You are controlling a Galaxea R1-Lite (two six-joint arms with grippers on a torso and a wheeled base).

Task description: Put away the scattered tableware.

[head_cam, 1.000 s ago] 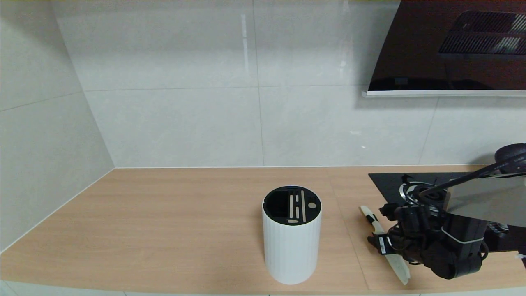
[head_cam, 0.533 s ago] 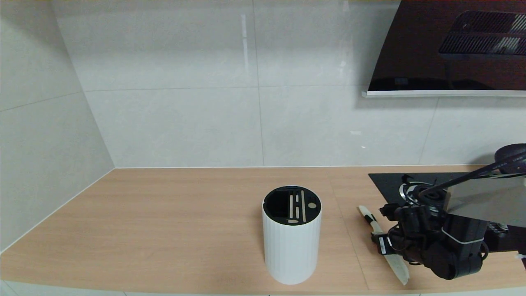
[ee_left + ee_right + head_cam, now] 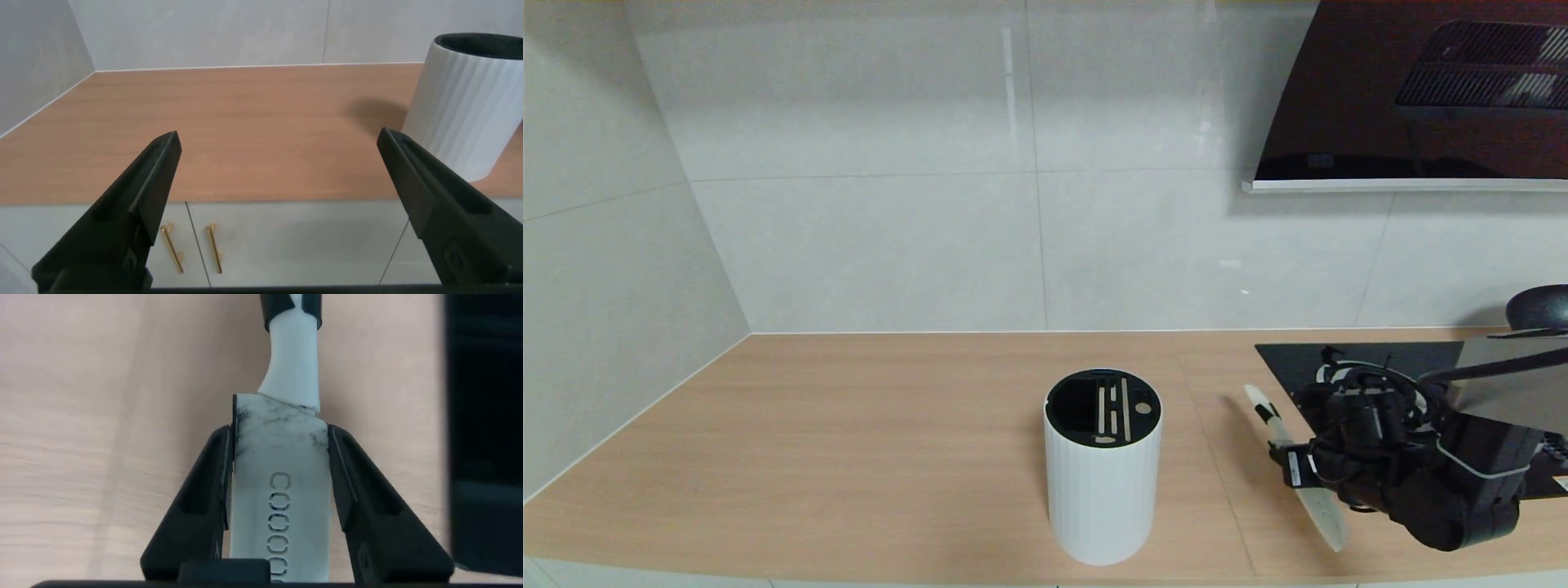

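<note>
Knife [image 3: 1320, 511] lifted; right hand [image 3: 282, 494] clamped tight on it.

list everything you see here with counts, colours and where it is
knife: 1, white marbled blade, white-and-black handle, over right part of countertop beside cooktop
knife holder: 1, white ribbed, black slotted top, middle of countertop near its front
countertop: 1, light wood, along the tiled wall
cooktop: 1, black, countertop's right end
range hood: 1, dark, wall above cooktop
cabinet handles: 2, gold, doors below countertop
left gripper: 1, black, open, off countertop's front edge
right gripper: 1, black, shut on knife blade
</note>
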